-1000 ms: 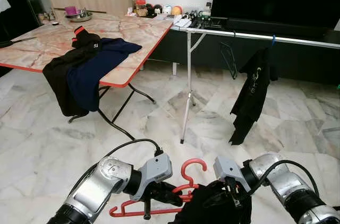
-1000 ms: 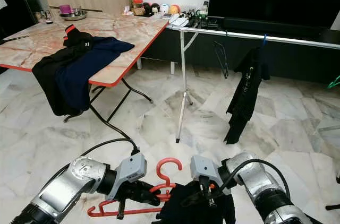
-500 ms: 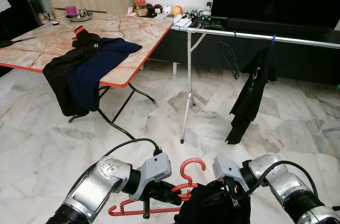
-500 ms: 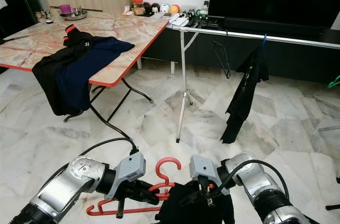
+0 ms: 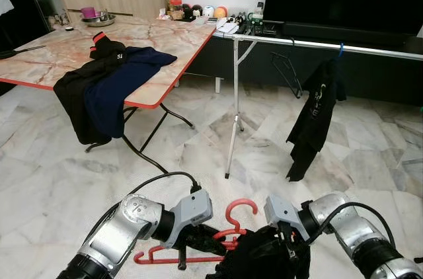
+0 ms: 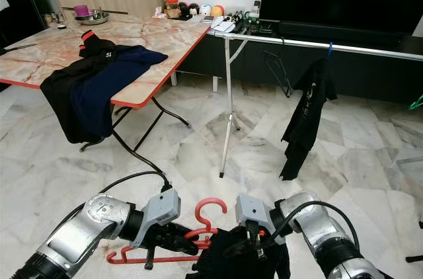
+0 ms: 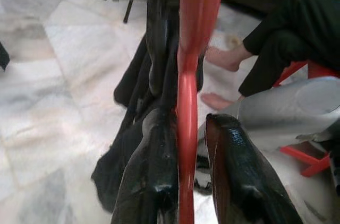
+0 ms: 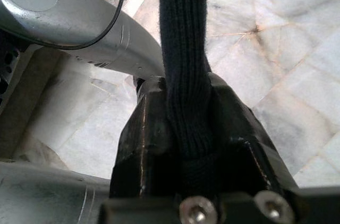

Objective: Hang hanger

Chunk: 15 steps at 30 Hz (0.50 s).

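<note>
Low in front of me, above the pale marble floor point(image 5: 59, 180), my left gripper point(image 5: 201, 242) stands loosely around the red plastic hanger point(image 5: 198, 249); the left wrist view shows its 2 black fingers point(image 7: 151, 181) on either side of the red bar, with a gap at the right one. The hanger's long bar runs roughly level from left to right, and its hook point(image 5: 239, 211) curls upward between my 2 arms. The right end of the bar is buried in the black knitted garment point(image 5: 261, 259), so I cannot see it. My right gripper point(image 8: 186, 144) clamps a fold of that black cloth between its fingers. The garment's lower part is cut off by the frame edge. Ahead stands the silver clothes rail point(image 5: 310, 43), with a black shirt point(image 5: 314, 117) hanging from it.
</note>
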### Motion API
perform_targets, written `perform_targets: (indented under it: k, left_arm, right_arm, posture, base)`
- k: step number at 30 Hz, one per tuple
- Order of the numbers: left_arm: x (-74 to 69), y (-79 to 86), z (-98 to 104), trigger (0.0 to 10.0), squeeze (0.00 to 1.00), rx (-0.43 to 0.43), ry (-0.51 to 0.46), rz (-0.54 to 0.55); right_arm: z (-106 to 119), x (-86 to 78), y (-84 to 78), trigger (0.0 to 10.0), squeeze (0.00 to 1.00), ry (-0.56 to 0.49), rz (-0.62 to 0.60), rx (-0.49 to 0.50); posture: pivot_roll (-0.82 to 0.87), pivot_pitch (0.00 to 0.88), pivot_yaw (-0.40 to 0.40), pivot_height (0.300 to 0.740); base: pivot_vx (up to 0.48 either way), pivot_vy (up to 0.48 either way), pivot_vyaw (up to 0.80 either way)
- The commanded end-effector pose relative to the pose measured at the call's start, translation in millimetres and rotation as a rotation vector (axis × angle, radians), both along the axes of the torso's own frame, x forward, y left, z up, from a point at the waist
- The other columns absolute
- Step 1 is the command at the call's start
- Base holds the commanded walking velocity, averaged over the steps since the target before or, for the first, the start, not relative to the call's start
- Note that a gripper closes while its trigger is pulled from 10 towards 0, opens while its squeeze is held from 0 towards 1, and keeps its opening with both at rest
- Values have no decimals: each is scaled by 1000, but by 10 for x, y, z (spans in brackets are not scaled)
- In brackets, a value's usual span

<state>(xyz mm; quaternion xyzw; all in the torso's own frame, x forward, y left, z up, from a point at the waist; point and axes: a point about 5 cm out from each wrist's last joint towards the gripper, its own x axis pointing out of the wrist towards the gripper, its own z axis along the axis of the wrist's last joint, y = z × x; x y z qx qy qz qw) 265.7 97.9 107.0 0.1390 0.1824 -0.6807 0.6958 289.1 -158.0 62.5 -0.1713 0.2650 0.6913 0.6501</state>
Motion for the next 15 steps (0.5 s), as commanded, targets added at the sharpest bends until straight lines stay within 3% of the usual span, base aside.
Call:
perform_targets:
  k: [1, 8, 15]
  left_arm:
    - [10, -15, 69, 10000, 1000, -16, -24, -22]
    - [-8, 74, 82, 10000, 1000, -7, -11, -30]
    - [112, 310, 160, 10000, 1000, -40, -37, 134]
  right_arm:
    - [27, 21, 2, 0, 0, -19, -10, 10]
    - [-23, -9, 2, 0, 0, -19, -41, 11]
    - [-75, -15, -196, 0, 0, -27, -197, 14]
  posture:
    - [79, 11, -15, 740]
    - [80, 30, -15, 740]
    - [78, 48, -10, 740]
  base:
    - [0, 0, 0]
    - [0, 0, 0]
    - [0, 0, 0]
